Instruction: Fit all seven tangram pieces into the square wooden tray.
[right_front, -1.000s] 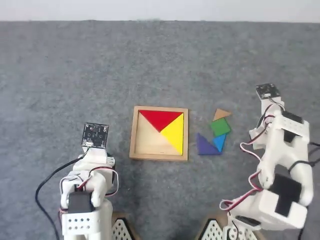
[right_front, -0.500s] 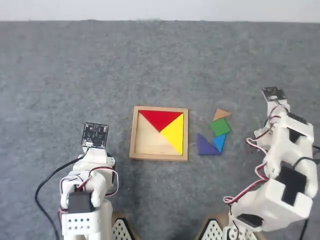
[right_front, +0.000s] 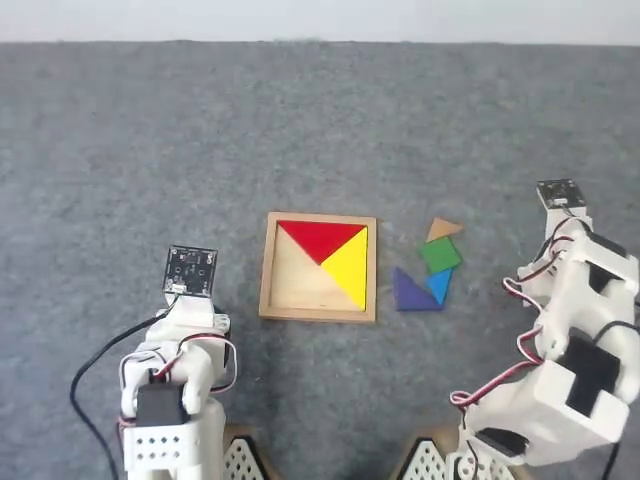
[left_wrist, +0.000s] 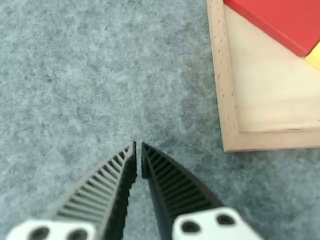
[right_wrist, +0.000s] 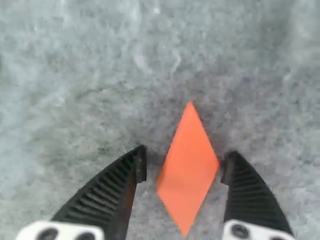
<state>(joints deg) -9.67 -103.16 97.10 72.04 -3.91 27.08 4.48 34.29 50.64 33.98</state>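
Observed right gripper (right_wrist: 184, 159) spread wide, holding nothing; orange parallelogram (right_wrist: 187, 172) flat on carpet (right_wrist: 75, 75) between its fingers. Logged left gripper (left_wrist: 138, 146) closed tip to tip, empty, over carpet; wooden tray (left_wrist: 220, 90) just ahead, off to one side of the tips, red triangle (left_wrist: 280, 20) and yellow triangle (left_wrist: 315, 58) inside.

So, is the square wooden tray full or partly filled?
Partly filled: the square wooden tray holds just a red triangle and a yellow triangle; bare wood shows.
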